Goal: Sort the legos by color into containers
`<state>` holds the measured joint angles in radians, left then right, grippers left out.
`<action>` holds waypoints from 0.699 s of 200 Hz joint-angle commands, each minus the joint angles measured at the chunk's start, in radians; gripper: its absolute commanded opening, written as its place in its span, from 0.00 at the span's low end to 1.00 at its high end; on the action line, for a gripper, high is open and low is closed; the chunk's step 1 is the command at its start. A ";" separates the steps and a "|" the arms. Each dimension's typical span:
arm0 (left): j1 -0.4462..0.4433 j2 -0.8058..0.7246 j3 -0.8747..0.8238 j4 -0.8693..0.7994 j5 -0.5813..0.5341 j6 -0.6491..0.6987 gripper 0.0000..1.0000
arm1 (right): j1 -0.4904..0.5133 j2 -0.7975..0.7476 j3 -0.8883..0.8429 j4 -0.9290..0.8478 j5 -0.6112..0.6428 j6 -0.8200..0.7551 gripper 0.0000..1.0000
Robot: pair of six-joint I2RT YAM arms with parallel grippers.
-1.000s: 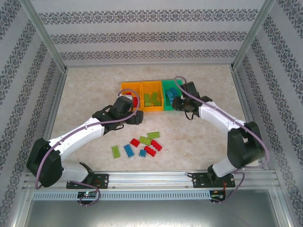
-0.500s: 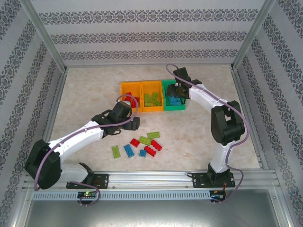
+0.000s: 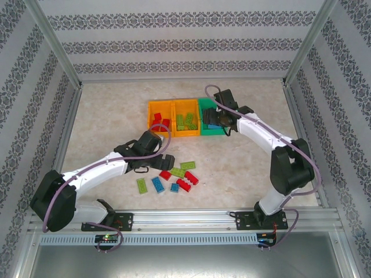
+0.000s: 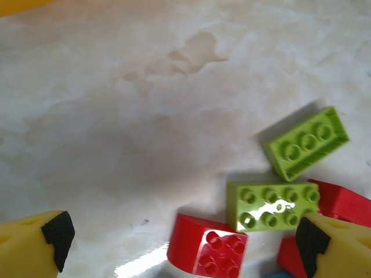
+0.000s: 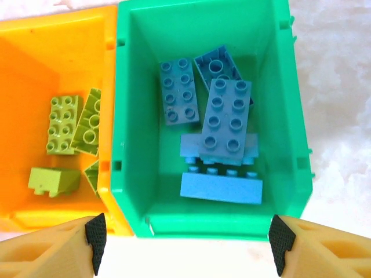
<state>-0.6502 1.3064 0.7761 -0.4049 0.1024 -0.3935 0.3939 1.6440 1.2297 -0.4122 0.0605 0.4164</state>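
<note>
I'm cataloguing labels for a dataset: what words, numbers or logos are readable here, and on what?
None readable: the bricks and bins bear no words, numbers or logos.
Any marks on the studs: too small to read.
Wall stripes: ornament, not letters.

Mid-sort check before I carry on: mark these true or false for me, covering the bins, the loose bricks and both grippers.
1. The green bin holds blue bricks. True.
2. The right gripper is clamped on a blue brick. False: it is open and empty above the green bin.
3. The middle orange bin holds lime bricks. True.
4. Every red brick is in a bin. False: a loose red brick lies on the table beside two lime ones.
5. The left gripper is shut. False: it is open, over that loose red brick.
</note>
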 commanded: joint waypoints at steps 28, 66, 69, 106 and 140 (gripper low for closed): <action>-0.118 0.038 0.023 0.055 0.083 0.241 1.00 | -0.005 -0.117 -0.144 0.026 0.050 0.010 0.79; -0.192 0.105 0.083 -0.016 0.039 0.458 0.98 | -0.037 -0.172 -0.208 0.025 0.064 0.008 0.81; -0.197 0.109 0.084 -0.017 0.039 0.471 0.97 | -0.039 -0.174 -0.211 0.025 0.064 0.006 0.81; -0.274 0.171 0.127 0.016 0.028 0.590 0.97 | -0.062 -0.202 -0.242 0.023 0.067 0.001 0.82; -0.342 0.314 0.236 -0.053 -0.017 0.698 0.94 | -0.076 -0.216 -0.255 0.023 0.064 0.000 0.82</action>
<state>-0.9485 1.5364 0.9348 -0.4000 0.1268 0.1658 0.3313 1.4612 0.9989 -0.3977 0.1013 0.4187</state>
